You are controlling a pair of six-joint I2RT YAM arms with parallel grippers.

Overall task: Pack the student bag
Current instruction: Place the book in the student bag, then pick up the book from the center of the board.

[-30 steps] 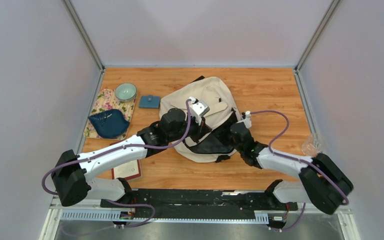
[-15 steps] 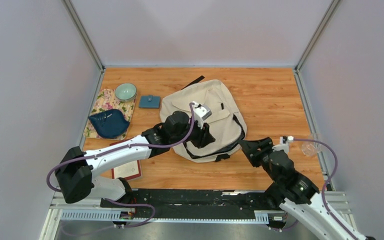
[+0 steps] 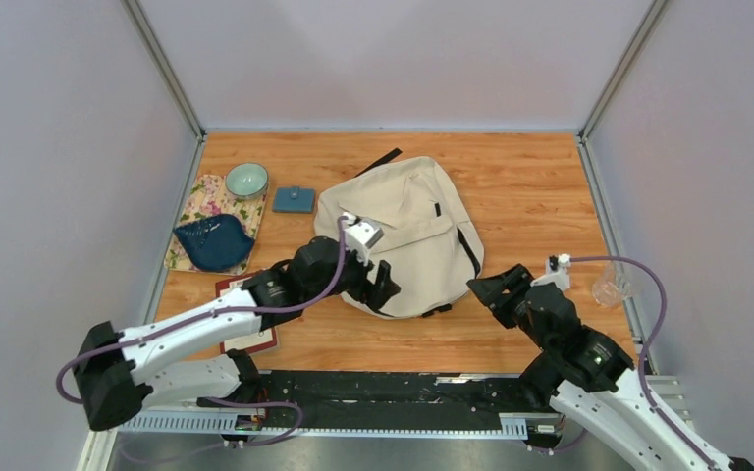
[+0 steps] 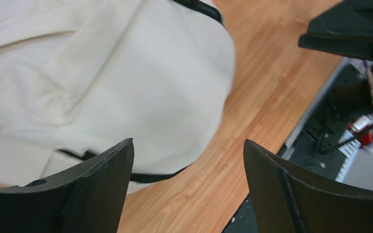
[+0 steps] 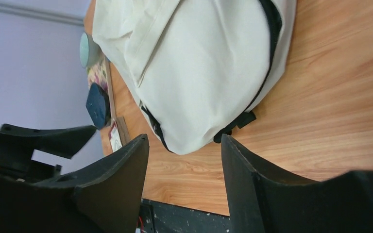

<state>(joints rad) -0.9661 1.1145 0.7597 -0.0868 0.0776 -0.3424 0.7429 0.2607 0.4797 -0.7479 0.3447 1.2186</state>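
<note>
You're between picks, it seems: left gripper (image 3: pixel 385 282) gapes empty beside the student bag (image 3: pixel 412 221), right gripper (image 3: pixel 494 286) likewise. Choose the next item.

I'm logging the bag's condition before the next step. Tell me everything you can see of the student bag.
The student bag is a large cream-beige fabric backpack with black zippers and a front pocket flap. It lies flat on the wooden table, front up, looking closed. A black strap pokes out at its far end, a black tab at its near edge. The left gripper and right gripper are open near it; neither holds it.
</note>
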